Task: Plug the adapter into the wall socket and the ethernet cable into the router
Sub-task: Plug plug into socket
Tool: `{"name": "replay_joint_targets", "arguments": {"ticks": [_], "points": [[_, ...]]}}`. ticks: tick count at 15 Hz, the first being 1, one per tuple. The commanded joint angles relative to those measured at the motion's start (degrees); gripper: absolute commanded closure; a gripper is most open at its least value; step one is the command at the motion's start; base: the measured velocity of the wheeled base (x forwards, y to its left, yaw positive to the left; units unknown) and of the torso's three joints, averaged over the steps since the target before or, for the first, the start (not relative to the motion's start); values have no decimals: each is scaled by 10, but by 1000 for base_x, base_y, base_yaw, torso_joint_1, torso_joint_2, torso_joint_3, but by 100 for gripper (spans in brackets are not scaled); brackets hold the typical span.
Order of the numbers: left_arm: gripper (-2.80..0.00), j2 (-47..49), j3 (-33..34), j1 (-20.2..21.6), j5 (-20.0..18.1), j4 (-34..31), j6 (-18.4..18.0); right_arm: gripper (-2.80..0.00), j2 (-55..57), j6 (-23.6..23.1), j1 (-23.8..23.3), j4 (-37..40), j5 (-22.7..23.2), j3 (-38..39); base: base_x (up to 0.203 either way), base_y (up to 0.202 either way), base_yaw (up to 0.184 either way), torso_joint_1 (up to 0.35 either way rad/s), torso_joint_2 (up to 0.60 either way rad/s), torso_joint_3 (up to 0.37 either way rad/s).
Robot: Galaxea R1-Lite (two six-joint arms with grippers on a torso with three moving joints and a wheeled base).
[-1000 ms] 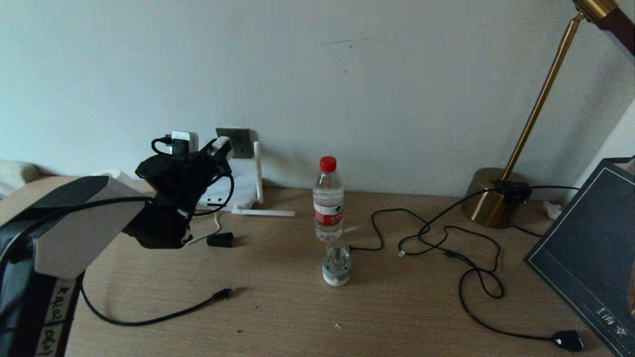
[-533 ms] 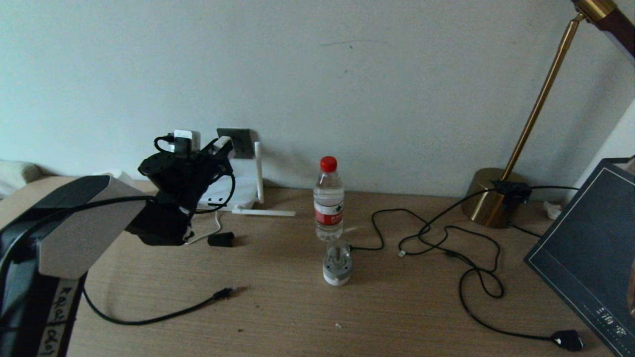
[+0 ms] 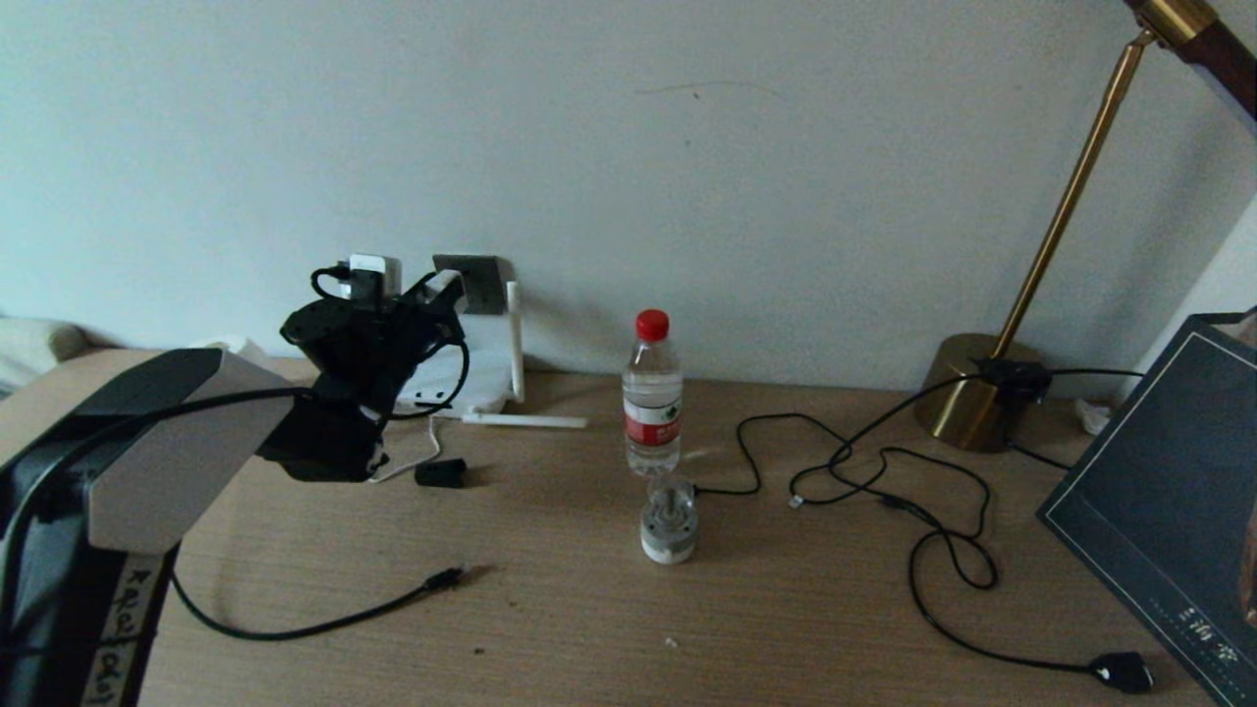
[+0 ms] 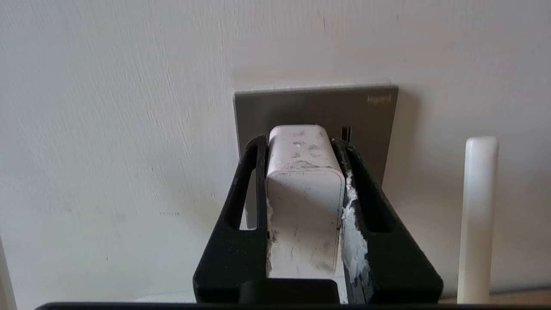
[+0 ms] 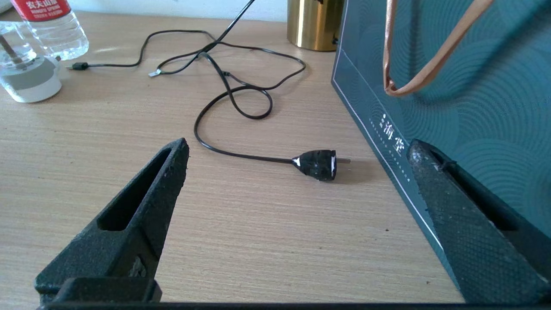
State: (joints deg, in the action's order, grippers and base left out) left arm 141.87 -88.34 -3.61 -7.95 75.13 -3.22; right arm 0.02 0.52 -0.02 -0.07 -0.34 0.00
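I work over a tan wood-grain desk [image 3: 609,609] that runs up to a plain pale wall [image 3: 687,177]. At the left of the head view my left claw [image 4: 301,146] is clamped on the adapter [image 4: 301,172], a white cube, its black fingers [image 4: 247,202] pressed to both sides. The adapter sits right up against the grey wall socket [image 4: 370,116]; whether its pins are in, I cannot tell. Just below the socket the white router [image 3: 471,378] leans at the wall, one antenna [image 3: 513,339] upright and another lying flat on the desk. A small black block [image 3: 440,473] lies in front of it, and the ethernet cable [image 3: 324,621] curls across the lower left of the desk, its connector free.

In the middle stands a water bottle [image 3: 652,398] with a red cap, and a small grey and clear stand [image 3: 669,530] just before it. To the right a black cable [image 3: 913,511] loops over the desk and ends in a chunky plug [image 5: 318,164]. Behind it is the brass lamp [image 3: 972,398], and a dark teal bag [image 3: 1169,530] fills the right edge. My right claw [image 5: 297,181] hangs wide apart over the desk near that plug, holding nothing.

Against a second ago, my left claw and the adapter sit slightly further right in the head view, closer to the socket. Everything on the desk lies as it did.
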Motion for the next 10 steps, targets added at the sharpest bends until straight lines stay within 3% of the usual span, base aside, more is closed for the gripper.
{"name": "replay_joint_targets", "arguments": {"ticks": [1,10], "points": [[0,2,-9,-1,1,0,0,-280,0,0,0,0,0,0,0,0,0,0,0,0],[0,8,-3,-4,8,0,0,-280,0,0,0,0,0,0,0,0,0,0,0,0]]}}
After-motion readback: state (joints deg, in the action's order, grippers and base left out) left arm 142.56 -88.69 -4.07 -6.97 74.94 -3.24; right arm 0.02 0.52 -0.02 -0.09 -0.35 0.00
